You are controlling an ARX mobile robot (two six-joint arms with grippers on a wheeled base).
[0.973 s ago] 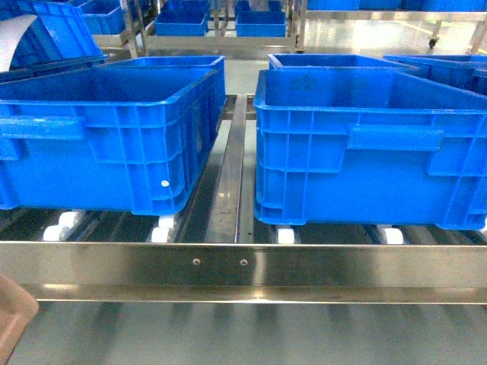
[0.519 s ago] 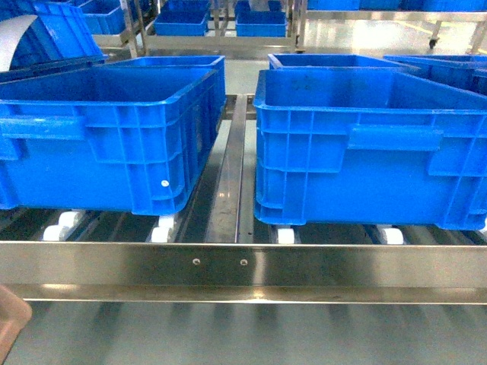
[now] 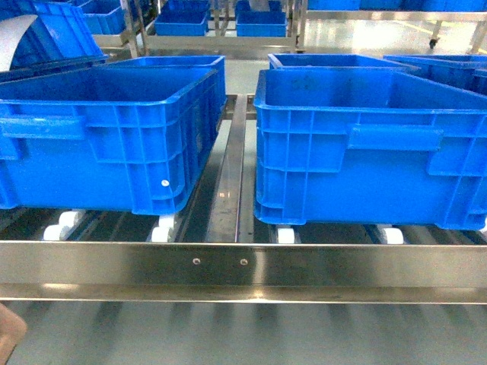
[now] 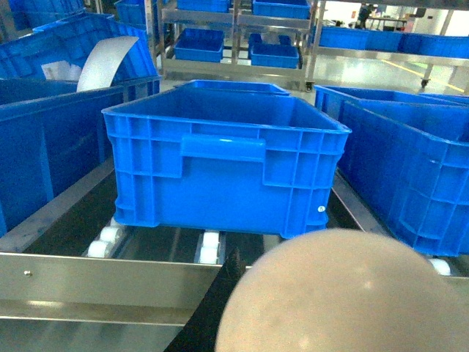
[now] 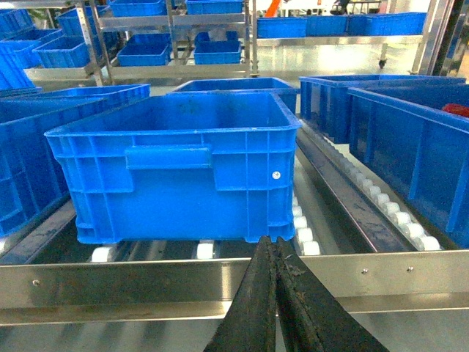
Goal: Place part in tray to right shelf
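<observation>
The beige part [image 4: 344,293] fills the lower right of the left wrist view, close to the camera and blurred. In the head view only its corner [image 3: 9,334] shows, at the bottom left. My left gripper [image 4: 245,265] holds it: one black finger [image 4: 220,297] lies along its left side and the other is hidden behind it. My right gripper [image 5: 272,243] is shut with nothing between its fingers, just in front of the right shelf's steel front rail [image 5: 146,282]. The part is in view.
Two large blue crates [image 3: 106,137] [image 3: 373,144] sit on white rollers [image 3: 161,228] behind the front rail [image 3: 342,266], with a steel divider [image 3: 232,175] between them. More crates and racks stand behind. Grey floor lies below the rail.
In the head view the part's corner has sunk down and left, so less of it shows now. The crates and shelf have not moved.
</observation>
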